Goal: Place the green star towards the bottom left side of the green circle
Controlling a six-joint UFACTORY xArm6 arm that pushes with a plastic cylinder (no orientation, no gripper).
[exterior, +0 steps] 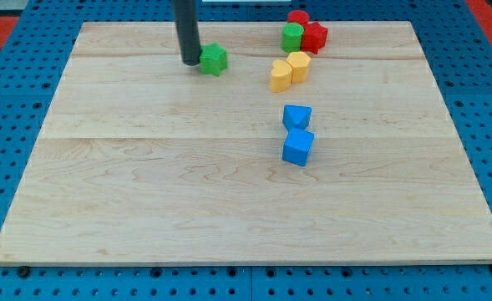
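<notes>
Wooden board [145, 209] on blue pegboard [12, 167]. Nearest the view's bottom: blue cube [297, 147], touching a second blue block [296, 116] just above it. Further up, two yellow blocks [281, 75] [299, 65] side by side, touching. Left of them, green star [214, 59], with my tip [190, 62] just beside it on its left, apparently touching. No gripper here, only the dark rod. Near the view's top: green circle [291, 36], touching red block [314, 36] on its right, another red block [297, 17] behind. Star sits well apart, lower left of the circle.
</notes>
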